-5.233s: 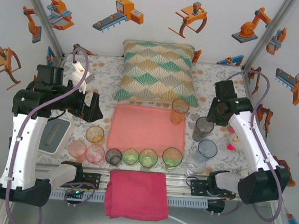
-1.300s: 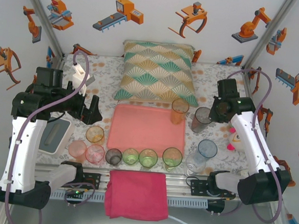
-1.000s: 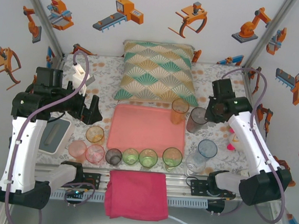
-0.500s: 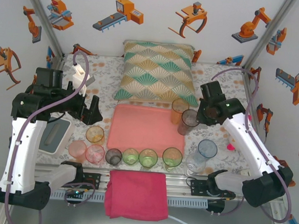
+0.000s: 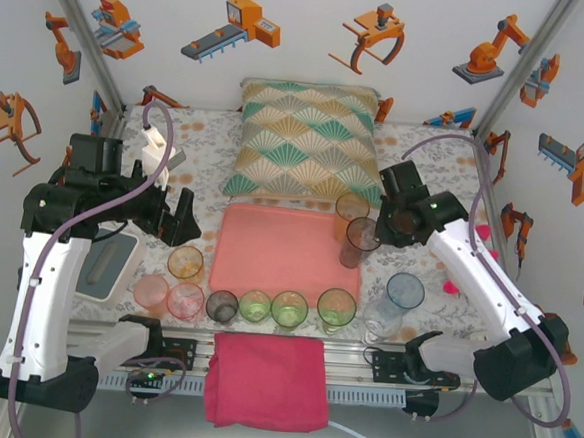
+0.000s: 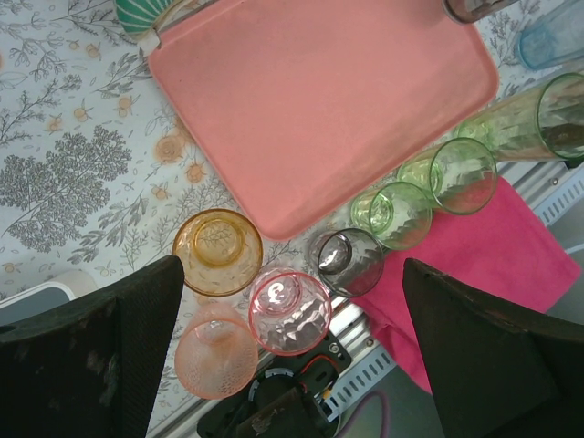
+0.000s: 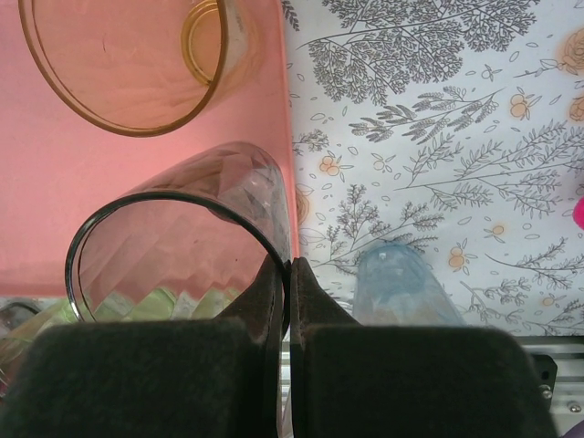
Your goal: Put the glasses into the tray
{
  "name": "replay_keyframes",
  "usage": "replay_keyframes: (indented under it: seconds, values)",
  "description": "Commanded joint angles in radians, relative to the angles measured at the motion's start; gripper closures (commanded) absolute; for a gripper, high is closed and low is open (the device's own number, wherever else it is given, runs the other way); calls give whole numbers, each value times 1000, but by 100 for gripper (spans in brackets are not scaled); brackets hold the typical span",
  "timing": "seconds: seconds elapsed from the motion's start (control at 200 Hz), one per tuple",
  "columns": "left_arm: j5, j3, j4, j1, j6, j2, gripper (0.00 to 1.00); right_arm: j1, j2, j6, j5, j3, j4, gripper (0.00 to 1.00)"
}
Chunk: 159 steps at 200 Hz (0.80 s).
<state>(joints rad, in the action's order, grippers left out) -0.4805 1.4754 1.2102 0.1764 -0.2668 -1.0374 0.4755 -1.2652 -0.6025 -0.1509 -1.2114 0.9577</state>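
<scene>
The right gripper (image 7: 287,274) pinches the wall of the smoky grey glass (image 7: 182,237), which hangs tilted over the right rim of the tray (image 5: 280,253). I'd bring it further inside, stand it upright, and seat the base flat before letting go. 1 amber glass (image 5: 352,208) stands just behind it, so the open room lies leftward, where the tray is bare. The left gripper (image 5: 177,216) hovers wide apart and empty, left of the tray.
</scene>
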Motion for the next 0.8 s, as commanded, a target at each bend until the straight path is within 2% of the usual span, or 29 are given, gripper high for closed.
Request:
replay_keyframes:
  seconds: [0.0,0.791]
  values:
    - [-26,-18,-9,4,-8,23,3,12,-19,-22,-24,7,-36,100]
    - [-29,-47,-10,5,3,43,3,91,-80,-51,-102,48,-71,100]
